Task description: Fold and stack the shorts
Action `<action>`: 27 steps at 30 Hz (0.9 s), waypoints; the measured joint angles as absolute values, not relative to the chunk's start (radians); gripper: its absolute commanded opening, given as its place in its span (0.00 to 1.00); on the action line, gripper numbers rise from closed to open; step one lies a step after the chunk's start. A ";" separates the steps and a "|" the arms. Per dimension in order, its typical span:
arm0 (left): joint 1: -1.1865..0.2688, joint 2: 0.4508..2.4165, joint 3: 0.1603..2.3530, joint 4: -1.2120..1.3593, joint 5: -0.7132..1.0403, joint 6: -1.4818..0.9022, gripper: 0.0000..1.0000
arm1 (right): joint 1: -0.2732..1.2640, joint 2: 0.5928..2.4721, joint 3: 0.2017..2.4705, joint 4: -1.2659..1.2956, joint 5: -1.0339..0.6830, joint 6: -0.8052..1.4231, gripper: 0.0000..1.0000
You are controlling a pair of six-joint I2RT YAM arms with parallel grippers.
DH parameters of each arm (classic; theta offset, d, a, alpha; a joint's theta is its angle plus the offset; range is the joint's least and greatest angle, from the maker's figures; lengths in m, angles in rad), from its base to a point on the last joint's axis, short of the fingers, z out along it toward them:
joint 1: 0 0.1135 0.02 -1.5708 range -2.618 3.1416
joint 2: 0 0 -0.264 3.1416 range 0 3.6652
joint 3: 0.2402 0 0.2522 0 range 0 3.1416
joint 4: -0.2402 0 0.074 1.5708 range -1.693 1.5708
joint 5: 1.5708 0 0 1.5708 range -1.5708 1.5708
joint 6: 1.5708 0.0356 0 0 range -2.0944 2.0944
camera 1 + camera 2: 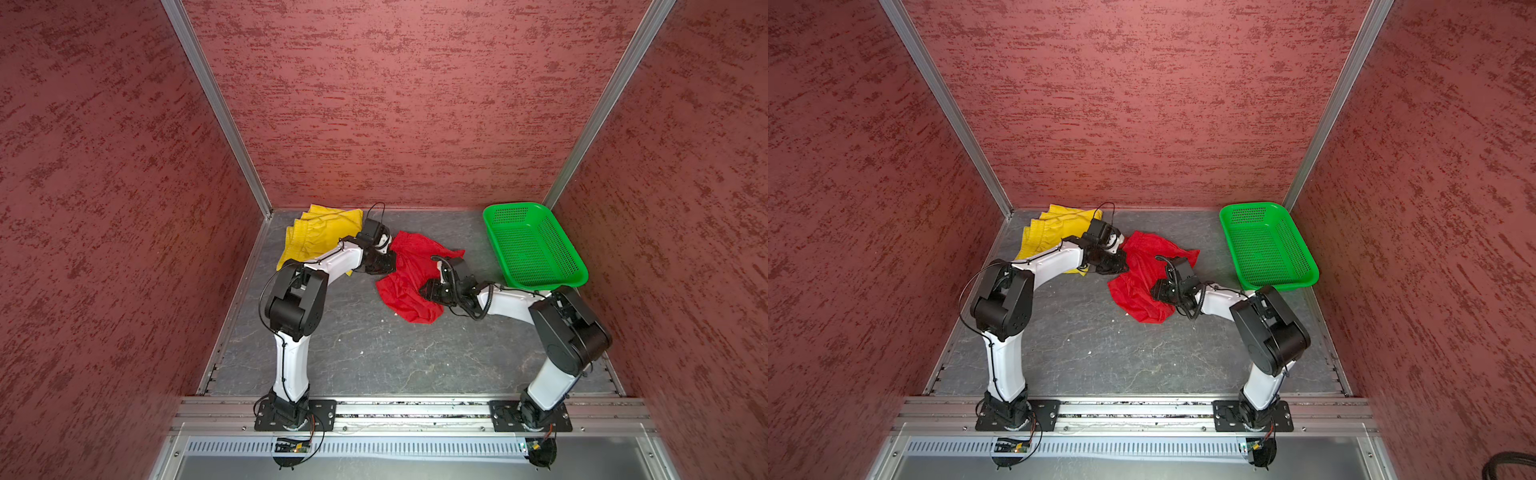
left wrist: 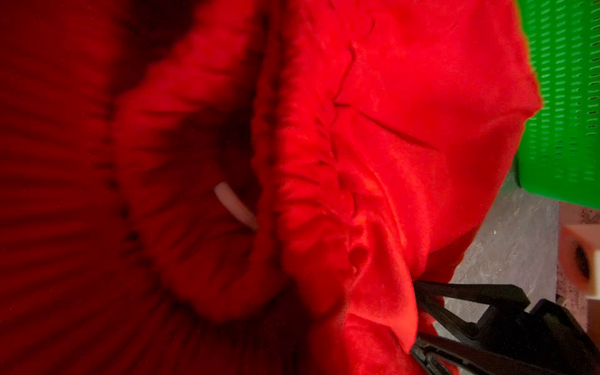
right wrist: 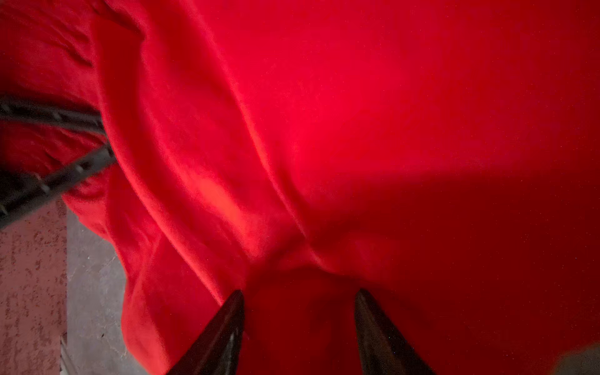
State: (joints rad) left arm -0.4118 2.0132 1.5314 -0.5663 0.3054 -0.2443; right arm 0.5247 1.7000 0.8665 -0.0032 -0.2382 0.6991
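Left gripper (image 1: 384, 266) jaws pressed together on red shorts (image 1: 411, 270) waistband (likely lifting it). Right gripper (image 3: 298, 297) jaws spread astride fabric, nothing pinched. Yellow shorts (image 1: 316, 237) parked in far corner.

Red shorts (image 1: 411, 266) look soft matt cloth, perhaps mesh; green basket (image 1: 536, 245) is glossy perforated plastic.
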 measured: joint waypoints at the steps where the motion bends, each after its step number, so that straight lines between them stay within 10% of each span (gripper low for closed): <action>1: -0.409 2.013 1.571 -0.602 0.276 -0.202 0.00 | 0.525 1.677 0.864 -0.014 -0.238 0.699 0.58; 27: -0.148 2.014 1.958 -0.810 0.032 0.148 0.00 | 0.527 1.417 0.614 -0.053 -0.212 0.735 0.58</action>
State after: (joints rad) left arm -0.1482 2.0140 1.9575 -0.8101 0.0319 0.1478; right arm 0.5266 1.4174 0.6144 -0.0532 -0.2119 0.7353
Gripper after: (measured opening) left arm 0.080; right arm 0.581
